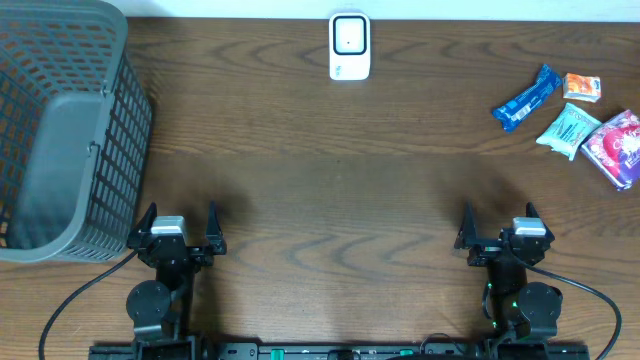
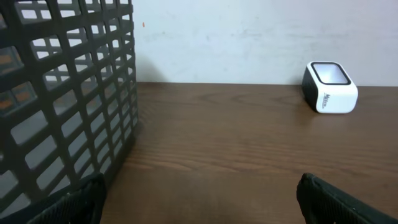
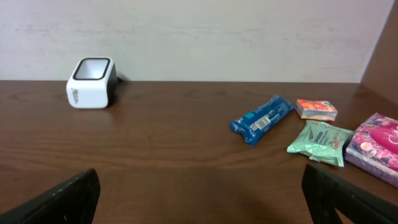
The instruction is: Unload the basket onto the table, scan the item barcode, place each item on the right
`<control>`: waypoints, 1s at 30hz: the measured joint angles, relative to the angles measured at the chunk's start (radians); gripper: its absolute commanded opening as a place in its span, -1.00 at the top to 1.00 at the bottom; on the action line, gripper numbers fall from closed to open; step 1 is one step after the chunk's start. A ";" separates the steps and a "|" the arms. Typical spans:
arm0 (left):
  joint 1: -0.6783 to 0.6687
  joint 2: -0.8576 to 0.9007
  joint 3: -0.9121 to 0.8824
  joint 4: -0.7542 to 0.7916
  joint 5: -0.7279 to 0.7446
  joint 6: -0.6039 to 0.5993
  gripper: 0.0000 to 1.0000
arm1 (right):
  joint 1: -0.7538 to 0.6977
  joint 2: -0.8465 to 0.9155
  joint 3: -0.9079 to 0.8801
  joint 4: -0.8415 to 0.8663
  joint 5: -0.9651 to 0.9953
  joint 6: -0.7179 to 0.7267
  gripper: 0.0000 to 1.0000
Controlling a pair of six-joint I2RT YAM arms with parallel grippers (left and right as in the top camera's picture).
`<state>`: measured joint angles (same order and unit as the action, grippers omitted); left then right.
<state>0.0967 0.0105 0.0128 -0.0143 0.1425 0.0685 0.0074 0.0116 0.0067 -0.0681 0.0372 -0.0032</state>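
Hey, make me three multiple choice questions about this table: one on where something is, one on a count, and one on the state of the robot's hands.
1. Where does the white scanner stand?
A) middle of the far edge
B) near edge
C) far left corner

2. How many packets lie at the far right?
A) two
B) four
C) six

3. How are the left hand and right hand?
A) both open, empty
B) both shut
C) one open, one shut

Answers:
1 A, it sits centred by the far edge.
2 B, a blue, an orange, a green and a pink one show.
3 A, the fingers are spread with nothing between them.
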 measured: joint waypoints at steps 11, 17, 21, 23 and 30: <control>0.000 0.000 0.000 -0.001 -0.004 -0.017 -0.96 | 0.000 0.000 0.000 0.000 0.000 0.000 -0.99; 0.000 0.000 0.001 -0.003 -0.011 -0.058 -0.96 | 0.000 0.000 0.000 0.000 0.000 0.000 -0.98; 0.000 0.000 0.001 -0.003 -0.011 -0.070 -0.96 | 0.000 0.000 0.000 0.000 0.000 0.000 -0.98; 0.000 0.000 0.001 -0.003 -0.011 -0.072 -0.96 | 0.000 0.000 0.000 0.000 0.000 0.000 -0.98; 0.000 0.000 0.001 -0.002 -0.011 -0.072 -0.96 | 0.000 0.000 0.000 0.000 0.000 0.000 -0.98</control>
<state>0.0967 0.0105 0.0139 -0.0166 0.1310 -0.0036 0.0074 0.0116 0.0067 -0.0681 0.0372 -0.0032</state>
